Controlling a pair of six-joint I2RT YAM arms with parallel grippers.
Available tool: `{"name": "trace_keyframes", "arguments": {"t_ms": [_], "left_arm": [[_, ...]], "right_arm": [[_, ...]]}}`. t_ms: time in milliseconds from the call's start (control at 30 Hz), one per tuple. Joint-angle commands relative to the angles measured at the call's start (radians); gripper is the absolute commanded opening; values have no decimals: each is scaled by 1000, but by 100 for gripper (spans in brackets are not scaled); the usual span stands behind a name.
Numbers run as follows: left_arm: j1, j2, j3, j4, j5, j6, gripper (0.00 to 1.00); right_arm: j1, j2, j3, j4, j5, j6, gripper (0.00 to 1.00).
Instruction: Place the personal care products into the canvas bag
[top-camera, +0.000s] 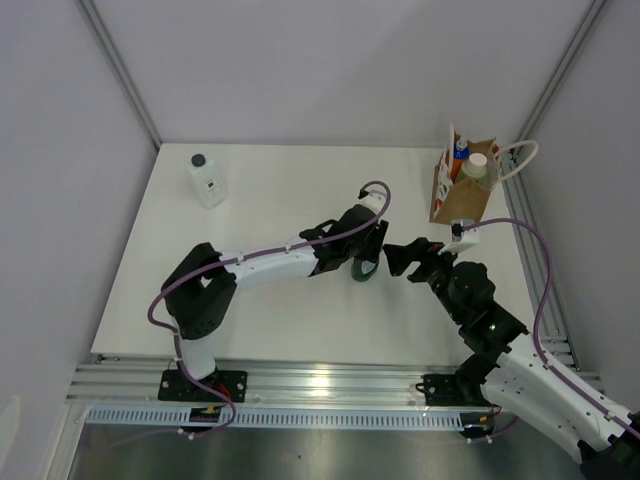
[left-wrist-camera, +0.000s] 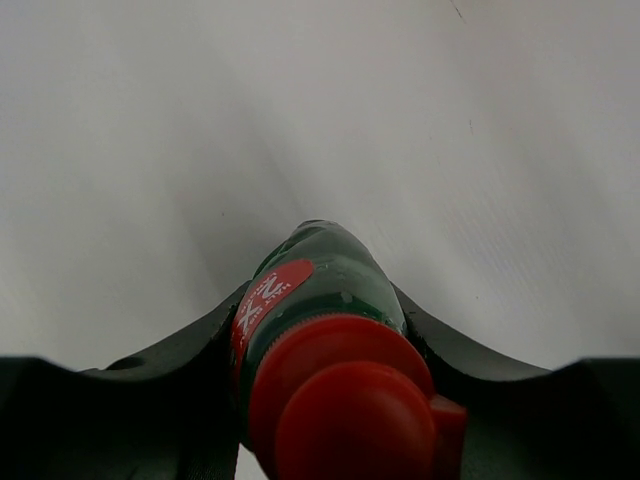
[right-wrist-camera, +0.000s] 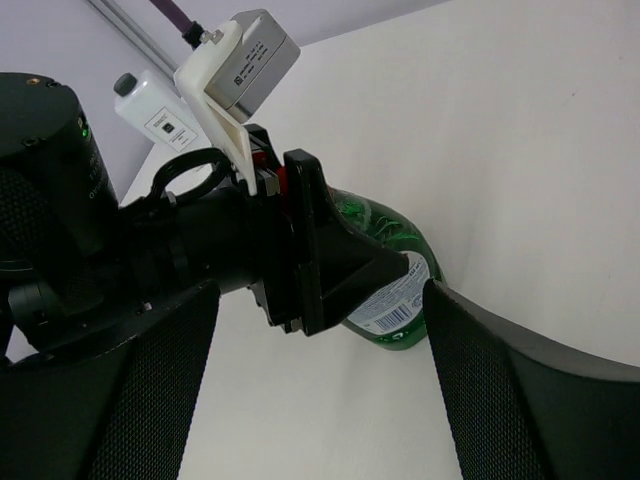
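Bumps are the worry. The left fingers (left-wrist-camera: 170, 400) pinch the green bottle (left-wrist-camera: 330, 275) with a red cap, maybe touching the table (top-camera: 280, 200). The right fingers (right-wrist-camera: 130, 400) are spread just beside it and could knock it loose. The canvas bag (top-camera: 455, 205) stands well apart, at the back right corner.

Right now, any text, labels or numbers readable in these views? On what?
"X": white, apparently, on the red label of the green bottle, left wrist view; the rest is blurred.
Barcode label on the same bottle, right wrist view: print too small to read.
Label on the clear bottle: too small to read.
Canvas bag: no print visible.
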Motion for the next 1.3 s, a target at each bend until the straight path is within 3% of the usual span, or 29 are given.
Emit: {"name": "trace_keyframes", "arguments": {"t_ms": [0,67,100,200,333,500,667,867,1000,1133,1267], "left_arm": [[-7,-18,75,91,13,-5,23],[-7,-20,70,94,17,-9,37],[-9,-23,66,91,19,-8,58],[-16,-39,61,76,7,-2,83],[-16,-81,52,48,13,1,99],[-18,-184,23,-19,20,-5,99],[4,-383,-28,-139,-38,17,99],[97,-633,-216,-202,-105,-20,99],[103,-856,-409,-133,-190,-75,99],[103,-984,-616,6,-154,-109,99],[103,-1067,-730,104,-242,-77,99]], "right_arm": [[3,-12,6,10,27,-13,86],[5,-10,6,10,23,-11,86],[3,-10,6,10,20,-13,86],[5,-10,9,4,16,-13,86],[3,-13,14,-1,23,-19,86],[3,-6,17,-1,37,-14,86],[3,2,31,-10,31,-7,86],[11,36,51,22,111,-17,87],[31,163,133,-8,189,-1,87],[77,293,186,33,240,13,88],[115,419,213,88,287,36,89]]}}
